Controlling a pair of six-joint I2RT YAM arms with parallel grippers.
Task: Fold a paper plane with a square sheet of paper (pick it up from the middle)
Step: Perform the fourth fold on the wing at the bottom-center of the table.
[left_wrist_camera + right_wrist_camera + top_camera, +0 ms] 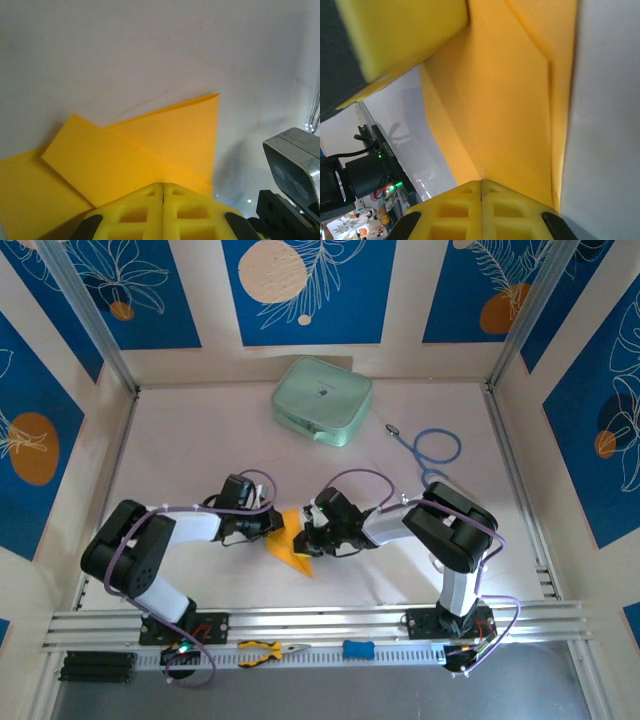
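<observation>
1. The square sheet of paper [291, 546] lies partly folded in the middle of the worktop [200, 440], close to the arm bases. One flap is laid slantwise over the rest. We'd say it's early in the folding and nowhere near a plane.
2. The left gripper [162, 186] has its jaws closed pad to pad, tips down at the flap's near edge. To us that looks like pressing, not pinching.
3. The right gripper [481, 182] is the same: jaws closed, tips on the paper from the other side, just beside the left one.
4. Our worry is thin paper on a smooth worktop. If one tip drags while the other pins loosely, the sheet could slide or turn and the crease would go crooked.
5. The arms are also close enough to bump each other.
6. The pale green case [322, 400] sits well apart at the back, so no trouble there.
</observation>
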